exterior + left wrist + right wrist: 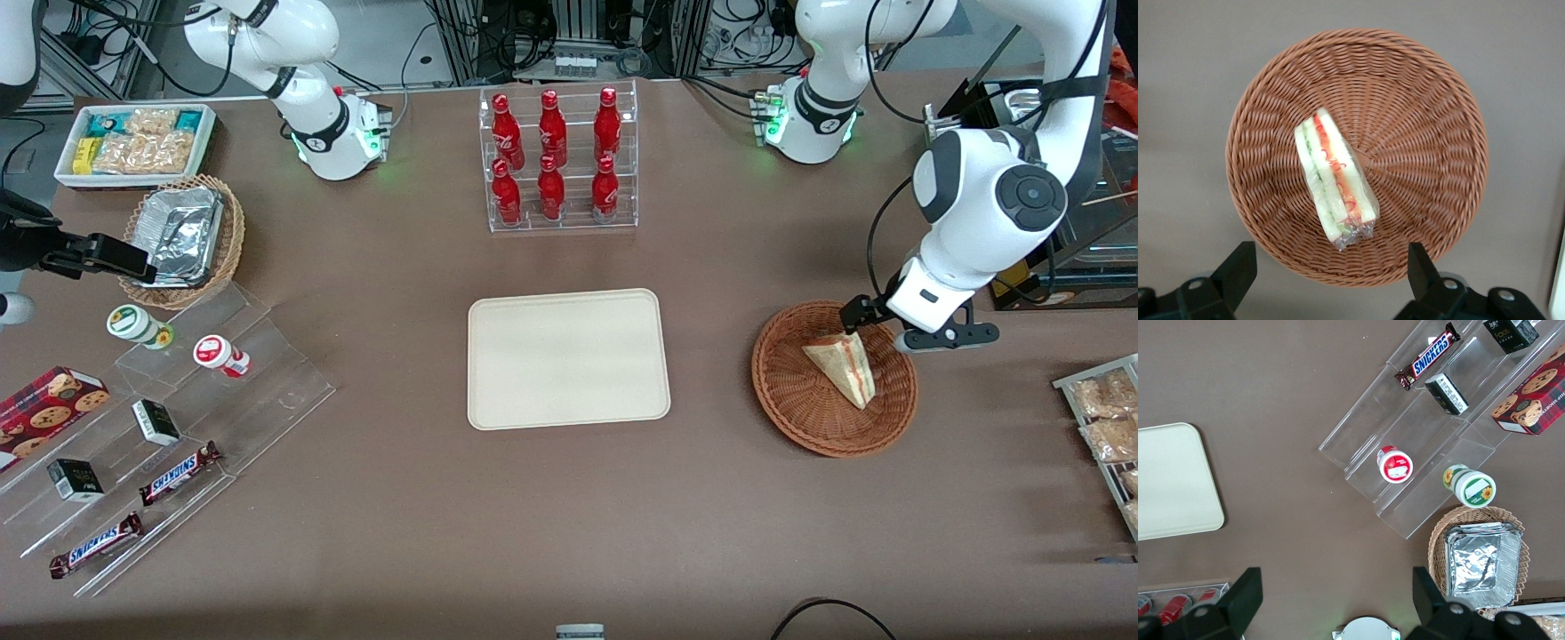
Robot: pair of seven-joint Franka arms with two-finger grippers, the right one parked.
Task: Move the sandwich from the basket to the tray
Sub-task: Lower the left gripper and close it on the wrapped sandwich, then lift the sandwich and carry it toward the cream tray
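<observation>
Brown tabletop [569, 516] carries everything. White left Franka arm [987, 204] reaches down w/ its black two-finger gripper [1330, 270] hanging above the basket's rim, on the side farther from the front cam; fingers [1238, 263] spread wide apart, nothing between them, touching nothing. Flat cream-beige rectangular tray [568, 358] w/ rounded corners & low rim lies well apart from the fingers, toward the parked arm's end of the table, nothing on it. Round shallow reddish-brown woven wicker basket [800, 404] sits directly under the fingers; in the wrist view its rim [1358, 277] runs between the two fingertips. Small triangular wedge sandwich [1335, 177] of pale white bread, clear-wrapped, red & green filling on the cut edge, lies inside the basket, off-centre, its wrapped end pointing toward the gap between the fingers, below them, not touched. Clear acrylic rack of red bottles [558, 160] stands well apart from the fingers, farther from the front cam than the tray.
</observation>
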